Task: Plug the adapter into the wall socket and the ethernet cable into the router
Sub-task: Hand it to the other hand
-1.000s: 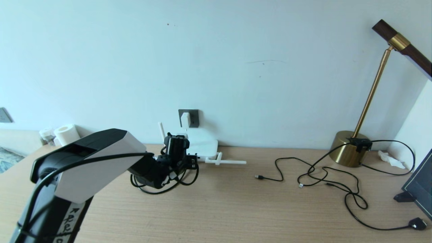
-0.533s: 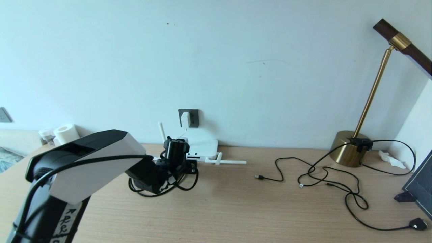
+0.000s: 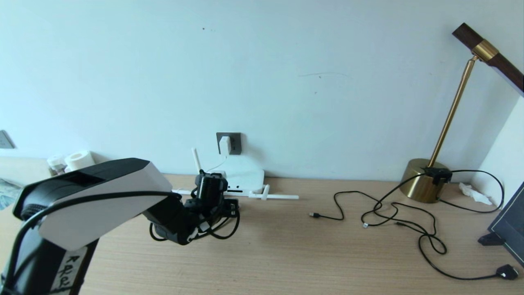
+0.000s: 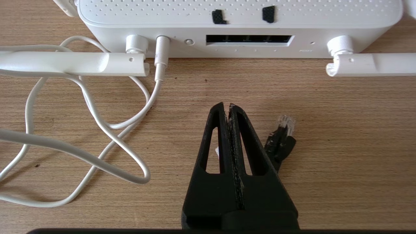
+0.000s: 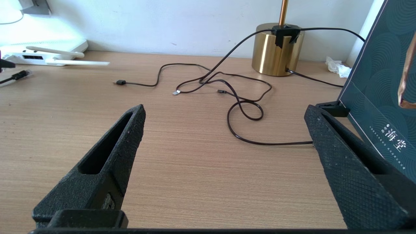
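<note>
Left gripper hovering with fingers pressed together on nothing, facing router ports. Ethernet cable, black with clear clip plug, lying on desk just beside. Right gripper spread wide.

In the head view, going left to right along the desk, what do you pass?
Paper roll → left end effector → router → loose black cables → brass lamp base → dark board.

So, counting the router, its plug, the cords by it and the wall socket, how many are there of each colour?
White: 3 (router, adapter, white cord)
Black: 1 (ethernet cable)
Dark grey: 1 (wall socket)
Total: 5
</note>
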Motion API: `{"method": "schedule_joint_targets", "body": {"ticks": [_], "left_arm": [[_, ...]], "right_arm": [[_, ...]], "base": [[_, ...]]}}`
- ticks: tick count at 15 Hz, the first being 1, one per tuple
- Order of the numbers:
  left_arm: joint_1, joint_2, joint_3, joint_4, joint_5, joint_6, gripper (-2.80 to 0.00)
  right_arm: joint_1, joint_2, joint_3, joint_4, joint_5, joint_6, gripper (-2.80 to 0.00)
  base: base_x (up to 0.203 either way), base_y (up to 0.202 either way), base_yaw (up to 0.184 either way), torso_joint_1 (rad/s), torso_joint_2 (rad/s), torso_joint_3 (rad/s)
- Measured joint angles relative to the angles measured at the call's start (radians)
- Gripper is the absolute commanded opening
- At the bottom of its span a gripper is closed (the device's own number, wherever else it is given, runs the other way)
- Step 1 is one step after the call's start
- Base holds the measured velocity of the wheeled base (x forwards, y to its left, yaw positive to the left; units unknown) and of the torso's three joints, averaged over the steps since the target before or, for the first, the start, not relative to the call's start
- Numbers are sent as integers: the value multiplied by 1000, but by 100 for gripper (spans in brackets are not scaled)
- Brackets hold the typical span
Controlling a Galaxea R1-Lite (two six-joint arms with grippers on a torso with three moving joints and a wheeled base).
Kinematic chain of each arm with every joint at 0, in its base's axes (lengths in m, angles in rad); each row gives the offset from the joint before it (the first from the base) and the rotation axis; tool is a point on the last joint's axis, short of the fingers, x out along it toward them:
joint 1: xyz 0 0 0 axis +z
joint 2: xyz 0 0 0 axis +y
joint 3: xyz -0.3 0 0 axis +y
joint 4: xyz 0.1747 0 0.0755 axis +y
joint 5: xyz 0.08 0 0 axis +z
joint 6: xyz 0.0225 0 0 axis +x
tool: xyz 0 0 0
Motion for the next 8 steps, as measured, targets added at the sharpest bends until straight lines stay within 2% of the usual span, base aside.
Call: {"method": "schedule_joint_targets", "body": {"ticks": [4, 8], "left_arm": [[0, -24, 30, -6, -1, -1, -280], [-11, -108, 161, -25, -6, 4, -280]], "right_arm": [[0, 0, 0, 0, 0, 0, 0], [0, 0, 0, 0, 0, 0, 0]], "base": [[0, 0, 0, 0, 0, 0], [0, 0, 0, 0, 0, 0]]}}
